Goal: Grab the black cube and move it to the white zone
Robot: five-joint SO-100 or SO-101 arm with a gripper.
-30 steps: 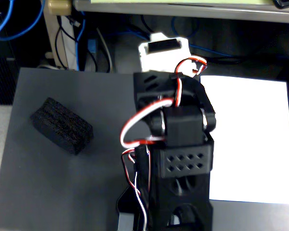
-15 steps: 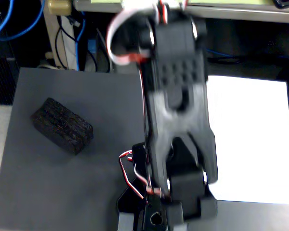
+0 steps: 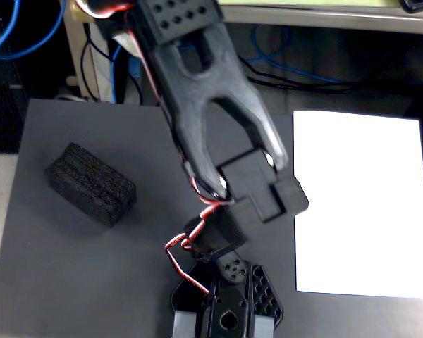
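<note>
The black cube (image 3: pixel 91 183) is lying flat on the dark grey mat (image 3: pixel 70 267), an oblong rough foam block with nothing touching it. In the fixed view it is sitting well to the left of the arm's base and somewhat above it in the frame, with bare mat between the two.

The white zone (image 3: pixel 359 204) is lying on the opposite side, to the right of the arm's base; its left edge is running close beside the arm's servo housing, and its right edge is almost reaching the frame edge. Nothing is resting on the sheet.

Hard to read: the gripper is out of view past the top edge of the frame, so the fingertips are not visible and I cannot tell how wide the jaws are standing. Black-on-dark contrast is blurring the joint outlines.

The robot arm (image 3: pixel 197 105) is rising from the bottom centre and reaching up the frame over the mat, forked link uppermost, boxy servo housings mid-frame, red and white wires (image 3: pixel 183 257) looping near the base. Blue cables (image 3: pixel 28 28) are trailing in the dark area beyond the mat's top edge, partly hidden.
</note>
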